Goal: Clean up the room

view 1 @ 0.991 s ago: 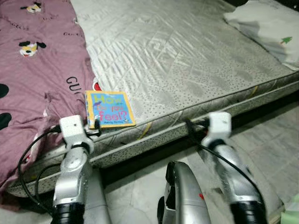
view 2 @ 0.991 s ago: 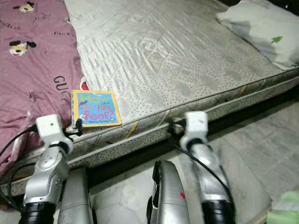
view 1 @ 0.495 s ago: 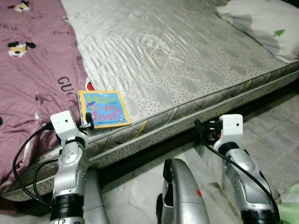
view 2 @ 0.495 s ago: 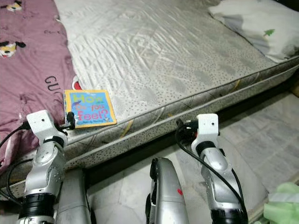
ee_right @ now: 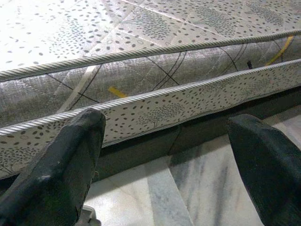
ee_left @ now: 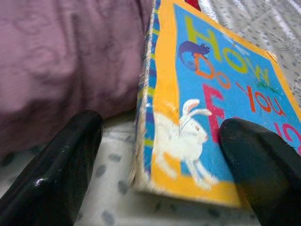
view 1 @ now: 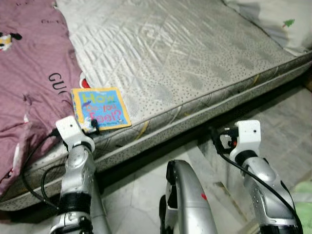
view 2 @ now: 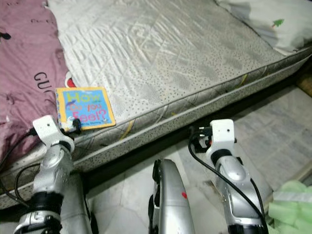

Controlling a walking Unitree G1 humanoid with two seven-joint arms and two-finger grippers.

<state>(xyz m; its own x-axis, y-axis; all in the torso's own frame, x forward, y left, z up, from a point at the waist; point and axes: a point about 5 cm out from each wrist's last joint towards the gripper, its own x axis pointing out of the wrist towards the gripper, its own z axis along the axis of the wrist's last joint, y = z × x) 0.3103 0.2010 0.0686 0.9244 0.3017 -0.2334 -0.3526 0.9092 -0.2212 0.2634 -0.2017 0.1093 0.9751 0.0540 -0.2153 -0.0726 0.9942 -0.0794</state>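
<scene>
The thing to tidy is the small square board book with the yellow border and blue cover (view 1: 101, 108), lying flat near the front edge of the grey quilted mattress (view 1: 185, 58), its one side just beside the mauve printed blanket (view 1: 29, 83).

What could go wrong — the book is thin and flat against the mattress, so a fingertip could ride over the cover instead of getting under it, and the book would just be pushed further in. The blanket is right next to the book's spine, so a fold of cloth could easily be pinched along with it. The soft mattress gives under pressure too, which would probably tilt the book away from a clean hold. And being so near the edge, it could be nudged off onto the pale marble floor (view 2: 273, 141).

The left pincer (ee_left: 160, 160) is held low at the near corner of the book, spread wide, with one black finger (ee_left: 56, 165) over the mattress beside the blanket and the other on the cover side — nothing is pinched yet. The left arm is raised from below, wrist bent towards the bed.

The right pincer (ee_right: 164, 155) is also spread and empty, parked higher, facing the side of the mattress above the floor, well apart from the book.
</scene>
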